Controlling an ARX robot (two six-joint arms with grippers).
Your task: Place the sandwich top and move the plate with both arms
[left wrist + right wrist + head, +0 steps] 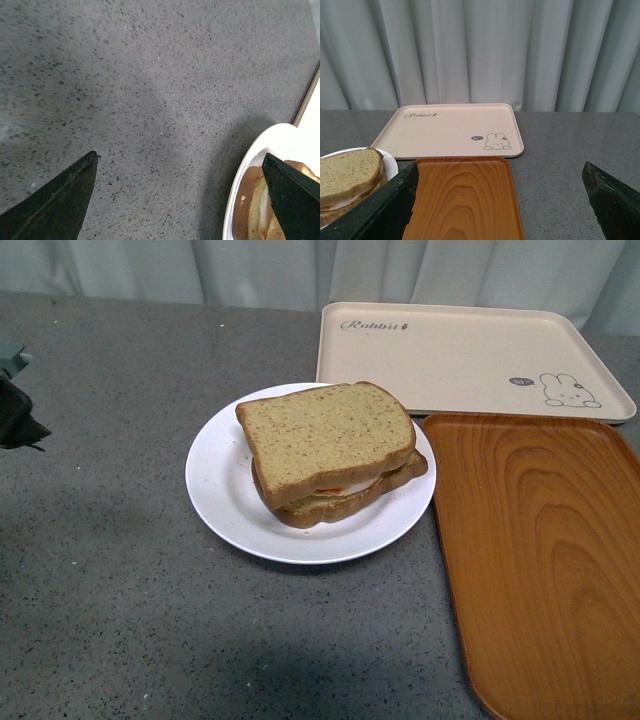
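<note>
The sandwich top (325,435), a plain tan speckled slice, lies slightly askew on the stacked sandwich in the middle of the white plate (225,490). Only a dark part of my left arm (15,410) shows at the front view's left edge, well clear of the plate. My left gripper (179,154) is open over bare grey counter, one finger over the plate (280,137) beside the sandwich's side (250,200). My right gripper (500,164) is open and empty above the wooden tray, with the sandwich top (347,167) and plate (390,165) off to one side.
An orange-brown wooden tray (540,550) lies right of the plate, nearly touching its rim. A cream rabbit-print tray (460,355) sits behind both. Grey speckled counter (110,580) spreads left and in front. A pale curtain (480,50) hangs behind the table.
</note>
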